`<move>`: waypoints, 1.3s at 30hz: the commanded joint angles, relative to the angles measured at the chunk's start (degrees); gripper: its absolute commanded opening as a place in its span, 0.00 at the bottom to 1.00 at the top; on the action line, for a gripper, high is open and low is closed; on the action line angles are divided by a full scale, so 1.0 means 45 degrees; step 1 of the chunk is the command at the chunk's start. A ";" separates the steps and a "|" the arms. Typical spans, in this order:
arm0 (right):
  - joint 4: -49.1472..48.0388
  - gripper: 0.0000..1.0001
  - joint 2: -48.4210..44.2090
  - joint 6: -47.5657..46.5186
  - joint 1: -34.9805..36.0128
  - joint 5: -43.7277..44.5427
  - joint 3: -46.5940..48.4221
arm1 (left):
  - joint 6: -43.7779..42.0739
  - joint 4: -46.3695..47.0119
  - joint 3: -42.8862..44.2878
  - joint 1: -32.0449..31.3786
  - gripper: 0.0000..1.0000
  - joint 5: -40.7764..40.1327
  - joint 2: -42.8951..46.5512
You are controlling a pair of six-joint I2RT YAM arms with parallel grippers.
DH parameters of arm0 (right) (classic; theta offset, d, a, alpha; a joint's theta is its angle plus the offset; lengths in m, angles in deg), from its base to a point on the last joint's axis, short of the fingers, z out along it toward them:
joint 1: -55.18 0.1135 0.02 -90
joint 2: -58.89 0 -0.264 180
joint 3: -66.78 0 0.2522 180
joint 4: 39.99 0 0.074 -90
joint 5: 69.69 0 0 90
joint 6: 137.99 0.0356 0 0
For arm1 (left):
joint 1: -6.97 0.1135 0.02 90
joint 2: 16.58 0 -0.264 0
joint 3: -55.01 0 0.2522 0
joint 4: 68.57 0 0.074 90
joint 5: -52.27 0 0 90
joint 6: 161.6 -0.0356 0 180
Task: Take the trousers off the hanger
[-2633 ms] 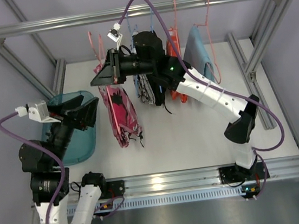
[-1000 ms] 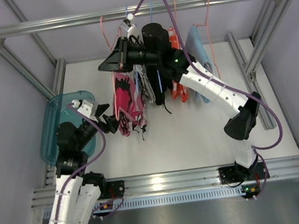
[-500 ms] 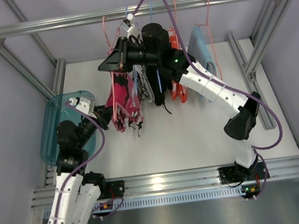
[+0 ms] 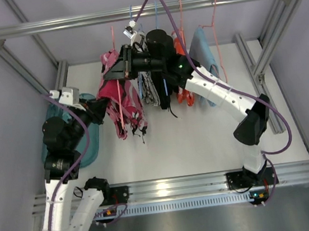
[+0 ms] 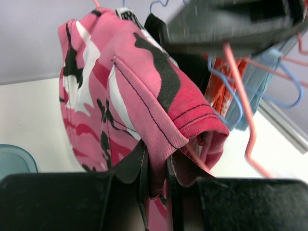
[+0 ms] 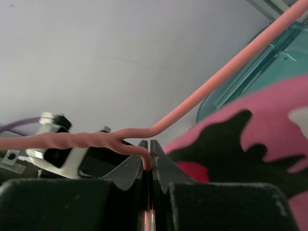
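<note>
Both arms are built of white shell links joined by bulky black motor housings. On the left arm a purple cable runs up to a small white-and-grey camera block at the wrist. The right arm carries the same kind of cable and block, and a green light glows on its black forearm housing. The left gripper and right gripper are matte black, their wedge-shaped fingers tapering to thin edges. Each arm ends in a black base.
</note>
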 commanded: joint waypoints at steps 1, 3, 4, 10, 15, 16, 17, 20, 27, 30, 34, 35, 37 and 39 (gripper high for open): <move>-0.1126 0.00 -0.1100 -0.0718 -0.0034 -0.0583 -0.0218 | 0.1081 0.1955 0.2097 0.0026 0.00 -0.1090 -0.0251; -0.1126 0.00 -0.1177 -0.0835 -0.0033 -0.0643 -0.0512 | 0.1297 0.1955 0.2627 0.0026 0.00 -0.1305 -0.0467; -0.1126 0.00 -0.1217 -0.0836 -0.0033 -0.0662 -0.0590 | 0.1549 0.1974 0.3093 0.0026 0.00 -0.1461 -0.0700; -0.0970 0.00 -0.1354 -0.1108 0.0064 -0.0624 -0.1253 | 0.2175 0.2753 0.4910 0.0026 0.00 -0.1737 -0.1404; -0.0813 0.00 -0.1198 -0.1324 0.0045 -0.0798 -0.1762 | 0.2528 0.3341 0.6202 0.0026 0.00 -0.1638 -0.1834; -0.0813 0.00 -0.1140 -0.1343 0.0025 -0.0857 -0.1801 | 0.2528 0.3400 0.6494 0.0026 0.00 -0.1697 -0.1893; -0.0813 0.00 -0.1062 -0.1363 0.0025 -0.0896 -0.1840 | 0.2509 0.3516 0.6651 0.0026 0.00 -0.1736 -0.1913; -0.0813 0.00 -0.0905 -0.1499 -0.0014 -0.0975 -0.1958 | 0.2314 0.3576 0.7315 0.0026 0.00 -0.2067 -0.2049; -0.0657 0.00 -0.0768 -0.1870 -0.0073 -0.1072 -0.2368 | 0.1768 0.3868 0.9519 0.0026 0.00 -0.2947 -0.2654; -0.0560 0.00 -0.0729 -0.2046 -0.0053 -0.1034 -0.2505 | 0.1437 0.3967 1.0631 0.0026 0.00 -0.3259 -0.3024; -0.0501 0.00 -0.0709 -0.2183 -0.0053 -0.1014 -0.2544 | 0.0791 0.3948 1.1866 0.0026 0.00 -0.3942 -0.3358; -0.0501 0.00 -0.0729 -0.2203 -0.0053 -0.1014 -0.2544 | 0.0655 0.3909 1.2003 0.0026 0.00 -0.4079 -0.3339; -0.0501 0.00 -0.0729 -0.2261 -0.0014 -0.1014 -0.2505 | 0.0342 0.3695 1.2296 0.0026 0.00 -0.4392 -0.3319; -0.0501 0.00 -0.0768 -0.2339 0.0025 -0.1033 -0.2505 | 0.0069 0.3479 1.2336 0.0084 0.00 -0.4798 -0.3125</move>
